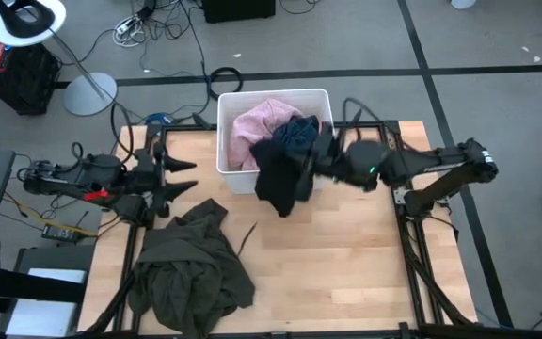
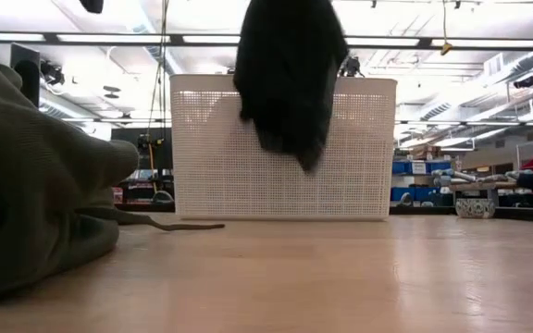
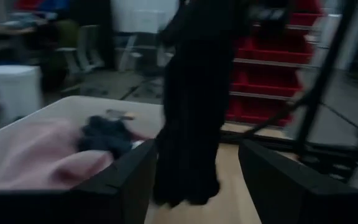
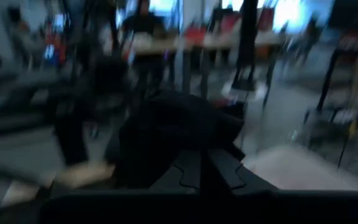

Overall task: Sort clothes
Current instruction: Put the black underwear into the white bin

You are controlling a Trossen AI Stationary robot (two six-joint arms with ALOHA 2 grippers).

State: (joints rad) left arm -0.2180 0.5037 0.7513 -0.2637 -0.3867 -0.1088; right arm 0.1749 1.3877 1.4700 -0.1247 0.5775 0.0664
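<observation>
- Pale wooden boards form the surface [image 1: 346,264], with grey floor and loose cables seen around it from above.
- Nearest the front edge, on the left side, the olive-green garment [image 1: 191,268] is seen lying crumpled on the surface; in the low view it fills the left foreground [image 2: 35,185].
- Beside it, at the left edge, the left gripper [image 1: 182,176] is held high with its jaws partly open and nothing between them.
- Farther back, a black garment [image 1: 278,179] is seen hanging from the right gripper [image 1: 313,162], whose jaws are clenched on it; it dangles in front of the bin's front wall [image 2: 290,74].
- At the far edge the white bin [image 1: 226,141] is placed, with the pink garment [image 1: 257,127] and the dark teal-blue garment [image 1: 299,132] lying inside.
</observation>
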